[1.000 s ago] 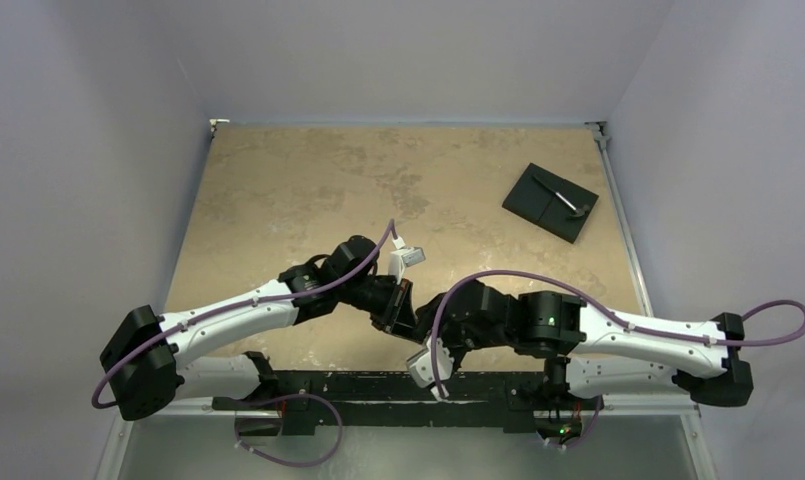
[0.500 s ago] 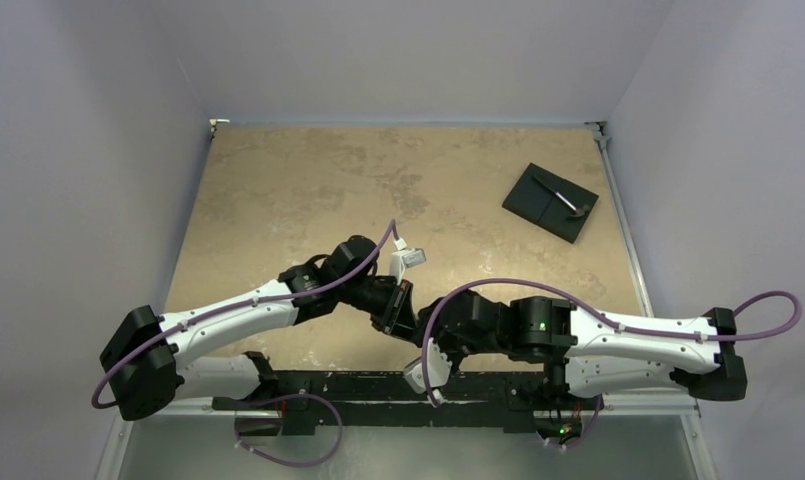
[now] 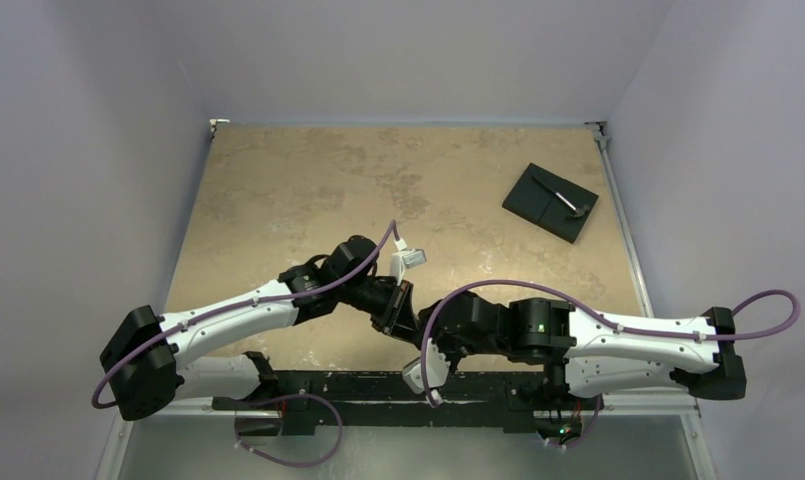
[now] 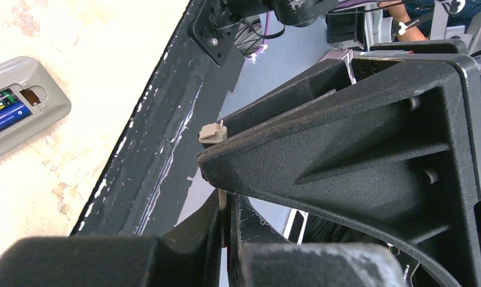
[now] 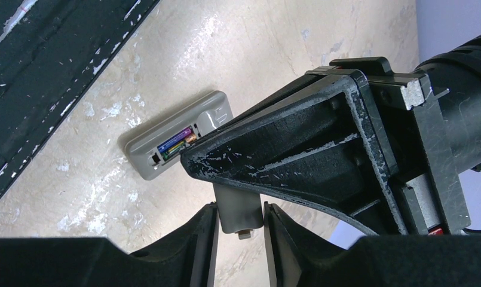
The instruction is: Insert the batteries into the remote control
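Remote control [image 5: 166, 127] lying back-up on the worktop [image 3: 308, 190] by its near edge, long axis oblique to the black base rail [image 5: 40, 78]; open bay shows the batteries [image 5: 175, 144] seated lengthwise; left hand [image 4: 217, 179] clamped on the grey cover strip [image 5: 238, 212]; right hand [image 5: 239, 206] with fingers close on either side of the strip, grip not discernible; pale walls [image 3: 378, 60] around; right hand narrower than a second earlier, black plate [image 3: 550, 202] unmoved
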You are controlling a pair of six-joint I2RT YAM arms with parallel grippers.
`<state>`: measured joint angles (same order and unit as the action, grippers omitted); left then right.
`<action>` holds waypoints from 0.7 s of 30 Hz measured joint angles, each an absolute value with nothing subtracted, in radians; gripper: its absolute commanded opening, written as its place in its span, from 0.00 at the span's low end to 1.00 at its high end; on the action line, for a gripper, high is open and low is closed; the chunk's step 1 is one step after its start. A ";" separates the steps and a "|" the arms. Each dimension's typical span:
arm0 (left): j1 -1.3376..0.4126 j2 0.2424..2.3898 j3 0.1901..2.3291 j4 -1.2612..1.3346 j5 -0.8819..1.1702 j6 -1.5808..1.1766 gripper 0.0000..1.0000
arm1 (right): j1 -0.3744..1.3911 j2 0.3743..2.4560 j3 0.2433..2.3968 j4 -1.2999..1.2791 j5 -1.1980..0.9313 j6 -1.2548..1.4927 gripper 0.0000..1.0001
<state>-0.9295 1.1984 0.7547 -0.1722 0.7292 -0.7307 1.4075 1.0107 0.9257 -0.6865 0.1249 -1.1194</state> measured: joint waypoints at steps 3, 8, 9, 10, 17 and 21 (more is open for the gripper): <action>-0.929 1.198 0.755 -0.172 0.729 -0.732 0.00 | 1.407 1.011 0.925 -0.686 0.125 -1.119 0.37; -0.929 1.198 0.754 -0.172 0.730 -0.733 0.00 | 1.408 1.010 0.925 -0.686 0.125 -1.120 0.34; -0.929 1.198 0.754 -0.172 0.730 -0.733 0.00 | 1.408 1.010 0.925 -0.686 0.125 -1.120 0.32; -0.929 1.198 0.754 -0.172 0.730 -0.737 0.00 | 1.408 1.010 0.925 -0.686 0.125 -1.120 0.29; -0.929 1.198 0.754 -0.173 0.723 -0.740 0.35 | 1.408 1.006 0.925 -0.683 0.129 -1.114 0.19; -0.928 1.198 0.754 -0.175 0.706 -0.739 0.39 | 1.408 0.998 0.925 -0.677 0.139 -1.084 0.17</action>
<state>-0.9283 1.1984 0.7544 -0.1753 0.7063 -0.7395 1.4082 0.9977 0.9249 -0.6765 0.1390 -1.0840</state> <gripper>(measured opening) 0.364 0.349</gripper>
